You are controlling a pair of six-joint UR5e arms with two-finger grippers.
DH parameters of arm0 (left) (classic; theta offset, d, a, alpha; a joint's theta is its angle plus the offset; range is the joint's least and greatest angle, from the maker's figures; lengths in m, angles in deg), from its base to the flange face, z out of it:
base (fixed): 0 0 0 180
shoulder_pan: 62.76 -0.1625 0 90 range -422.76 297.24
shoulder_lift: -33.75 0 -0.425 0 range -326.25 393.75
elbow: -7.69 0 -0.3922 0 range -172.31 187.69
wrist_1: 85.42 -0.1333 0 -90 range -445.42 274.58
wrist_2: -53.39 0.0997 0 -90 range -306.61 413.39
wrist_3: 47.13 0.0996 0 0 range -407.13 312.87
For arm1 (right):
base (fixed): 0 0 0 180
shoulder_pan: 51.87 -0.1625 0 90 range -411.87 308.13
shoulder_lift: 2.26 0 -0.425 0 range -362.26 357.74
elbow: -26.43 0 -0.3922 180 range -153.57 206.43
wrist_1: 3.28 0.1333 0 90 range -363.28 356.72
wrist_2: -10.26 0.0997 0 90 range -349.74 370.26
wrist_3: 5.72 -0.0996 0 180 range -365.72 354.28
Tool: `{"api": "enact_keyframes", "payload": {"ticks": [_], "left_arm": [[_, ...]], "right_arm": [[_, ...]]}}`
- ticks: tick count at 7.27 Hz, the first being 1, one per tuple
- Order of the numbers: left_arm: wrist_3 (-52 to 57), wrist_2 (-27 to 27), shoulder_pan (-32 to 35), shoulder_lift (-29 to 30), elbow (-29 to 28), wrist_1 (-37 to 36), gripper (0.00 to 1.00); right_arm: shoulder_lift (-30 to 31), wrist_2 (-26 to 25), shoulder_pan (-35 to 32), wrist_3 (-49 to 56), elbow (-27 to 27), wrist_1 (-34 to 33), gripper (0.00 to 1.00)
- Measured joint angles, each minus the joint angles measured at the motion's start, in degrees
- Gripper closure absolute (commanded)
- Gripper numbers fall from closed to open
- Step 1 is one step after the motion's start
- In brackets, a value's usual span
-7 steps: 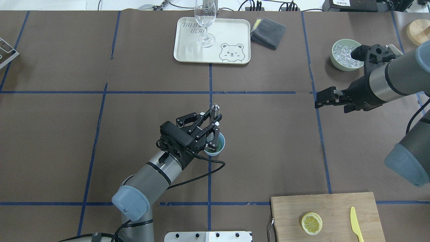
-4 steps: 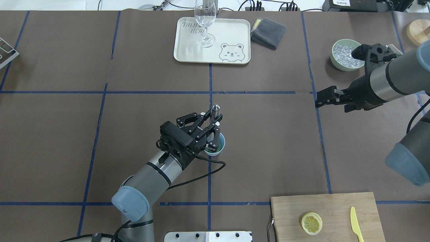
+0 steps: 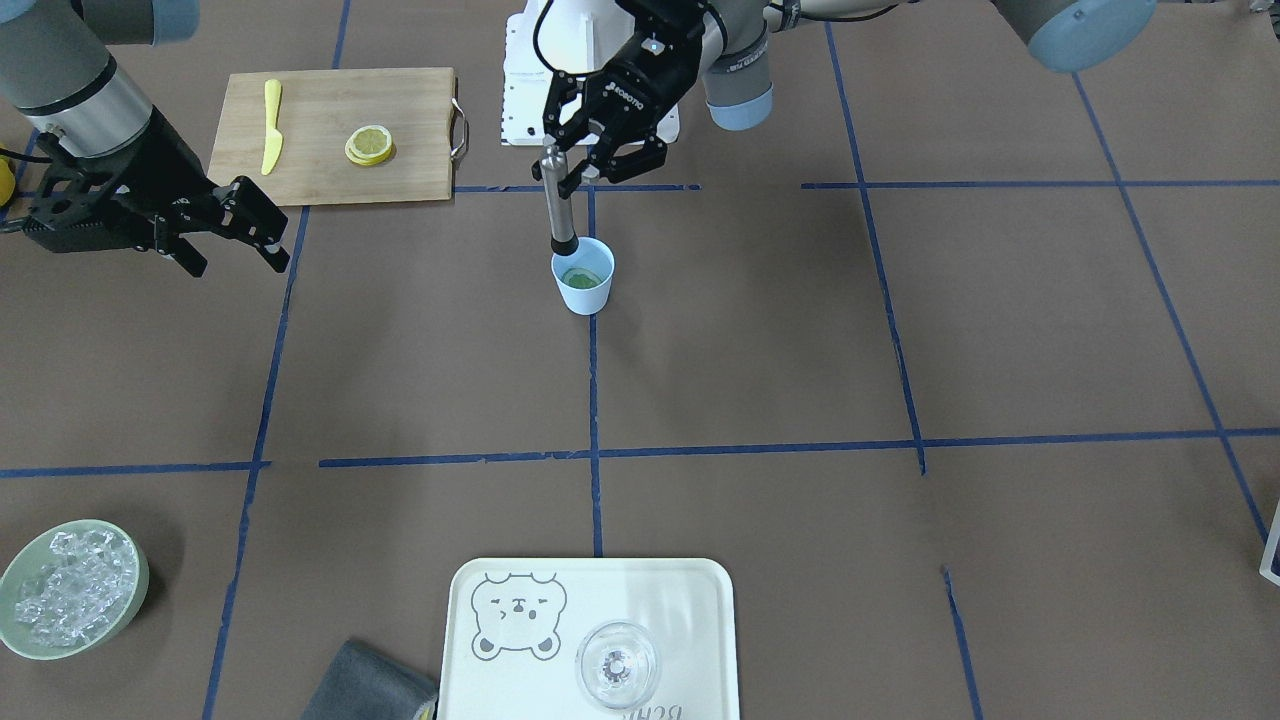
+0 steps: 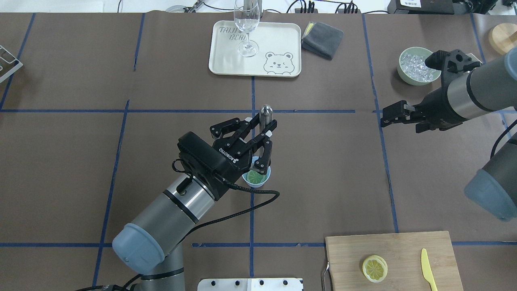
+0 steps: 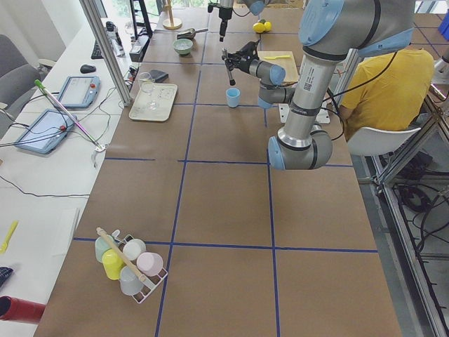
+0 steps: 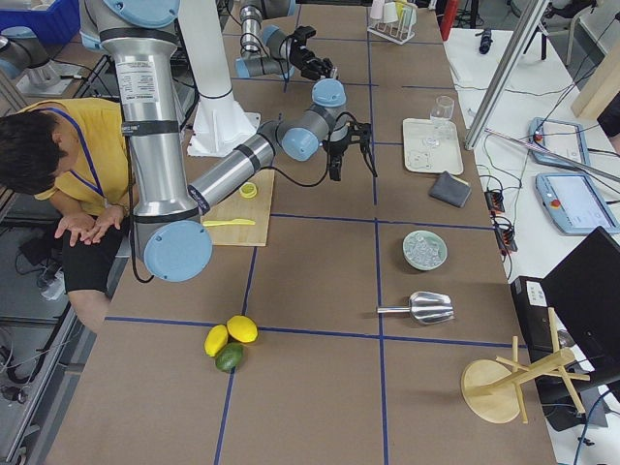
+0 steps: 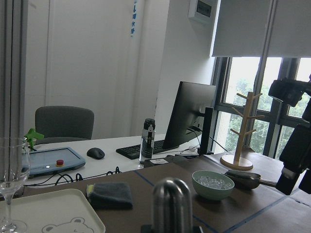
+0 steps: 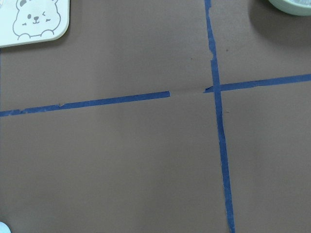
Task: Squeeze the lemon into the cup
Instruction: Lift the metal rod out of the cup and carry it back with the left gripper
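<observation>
The light-blue cup (image 4: 263, 181) (image 3: 584, 296) stands at the table's centre. A greenish lemon slice (image 4: 255, 176) (image 3: 579, 278) lies inside it. My left gripper (image 4: 261, 128) (image 3: 562, 165) is shut on a metal muddler (image 3: 556, 205) and holds it upright. The muddler's lower end is just above the cup's rim, and its top shows in the left wrist view (image 7: 171, 204). My right gripper (image 3: 240, 264) (image 4: 388, 116) is open and empty, far to the cup's right. A second lemon slice (image 4: 374, 268) lies on the cutting board (image 4: 404, 244).
A yellow knife (image 4: 427, 268) lies on the board. A bowl of ice (image 4: 414, 66) is behind the right arm. A white tray (image 4: 282, 44) with a clear glass (image 4: 246, 24) and a grey cloth (image 4: 322, 39) sit at the far edge.
My left gripper has risen and lifted the muddler out of the cup. The lemon slice in the cup now shows. The right arm has shifted slightly.
</observation>
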Motion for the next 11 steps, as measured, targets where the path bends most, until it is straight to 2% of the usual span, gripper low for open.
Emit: {"api": "enact_keyframes", "payload": {"ticks": [1, 3, 4, 5, 7, 8, 9, 10, 11], "left_arm": [[1.15, -0.15, 1.77, -0.02, 2.94, -1.55, 1.0], [-2.93, -0.82, 7.81, -0.8, 4.8, -6.21, 1.0], [-5.91, -2.91, 10.78, -1.89, 4.99, -12.08, 1.0], [-7.72, -7.48, 13.67, -3.45, 5.07, -19.24, 1.0], [-9.44, -19.66, 20.93, -7.24, 5.07, -33.59, 1.0], [-11.05, -27.01, 25.27, -10.44, 5.05, -37.81, 1.0], [-14.27, -37.65, 30.98, -14.01, 4.86, -39.76, 1.0], [-18.1, -52.48, 38.85, -17.1, 4.51, -41.26, 1.0], [-20.55, -64.02, 44.75, -20.11, 4.29, -43.41, 1.0]], "right_arm": [[0.0, 0.08, -0.17, 0.02, 0.14, 0.0, 0.0], [0.0, 0.12, -0.31, 0.03, 0.19, 0.0, 0.0], [0.0, 0.11, -0.34, 0.03, 0.19, 0.0, 0.0], [0.0, 0.07, -0.39, 0.06, 0.19, 0.0, 0.0], [0.01, 0.1, -1.18, 0.57, 0.51, 0.0, 0.0], [0.03, 0.12, -1.66, 0.8, 1.0, 0.0, 0.0], [0.02, 0.11, -2.04, 0.93, 1.51, 0.02, 0.0], [0.02, 0.07, -2.24, 0.95, 1.84, 0.13, 0.0], [0.15, 0.05, -2.35, 0.95, 1.99, 0.25, 0.0]]}}
